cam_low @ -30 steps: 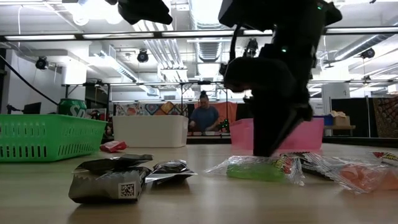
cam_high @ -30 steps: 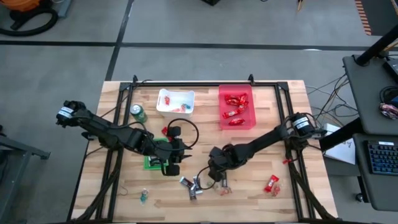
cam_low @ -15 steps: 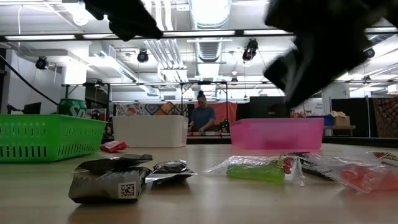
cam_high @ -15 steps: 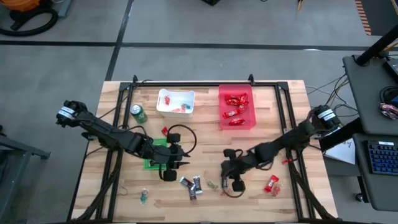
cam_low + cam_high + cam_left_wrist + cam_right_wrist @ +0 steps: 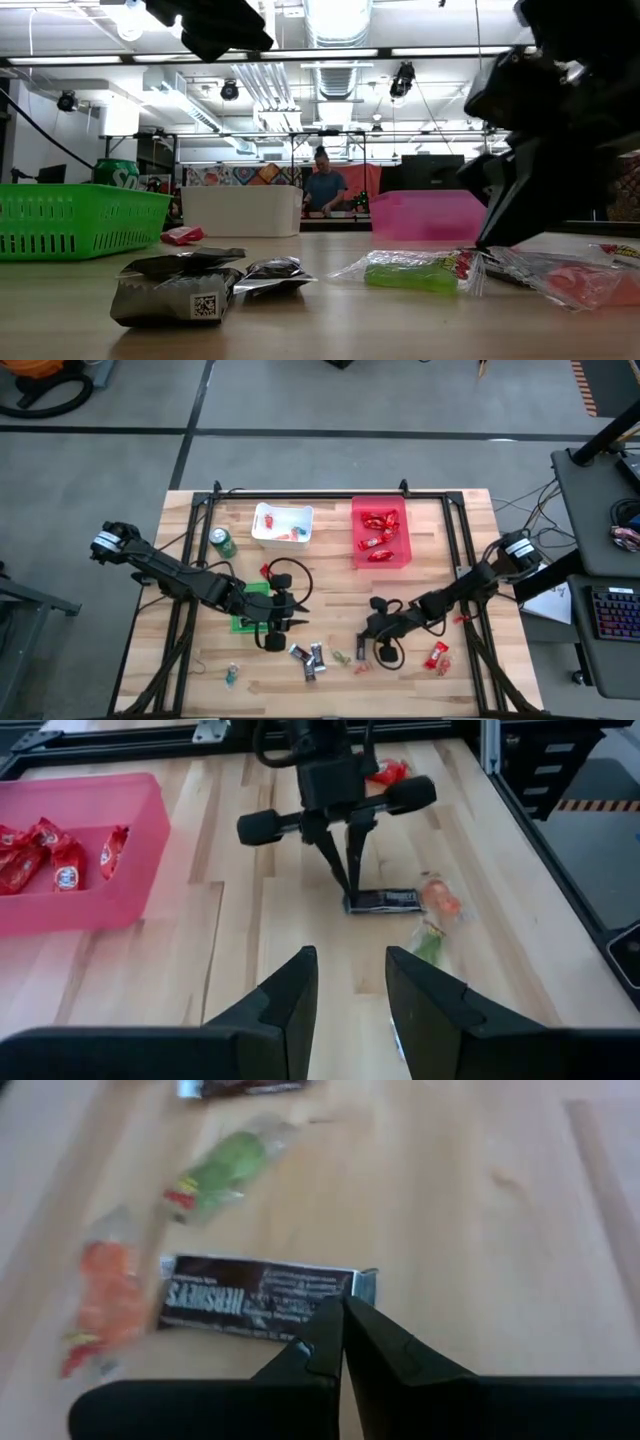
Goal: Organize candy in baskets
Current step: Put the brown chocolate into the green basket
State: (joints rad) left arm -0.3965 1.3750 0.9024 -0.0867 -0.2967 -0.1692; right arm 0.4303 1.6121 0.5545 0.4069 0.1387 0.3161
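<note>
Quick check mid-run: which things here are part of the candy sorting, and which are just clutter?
Job: white basket, red basket, green basket, red bars, Hershey's bar, dark mini bars.
Lying about: green can, person behind the table.

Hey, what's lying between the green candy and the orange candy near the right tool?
Nothing: in the right wrist view, bare wood separates the green candy from the orange candy.

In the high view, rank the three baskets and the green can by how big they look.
1. Red basket, largest.
2. White basket.
3. Green basket, partly hidden under the left arm, so its place against the white one is unsure.
4. Green can, smallest.
</note>
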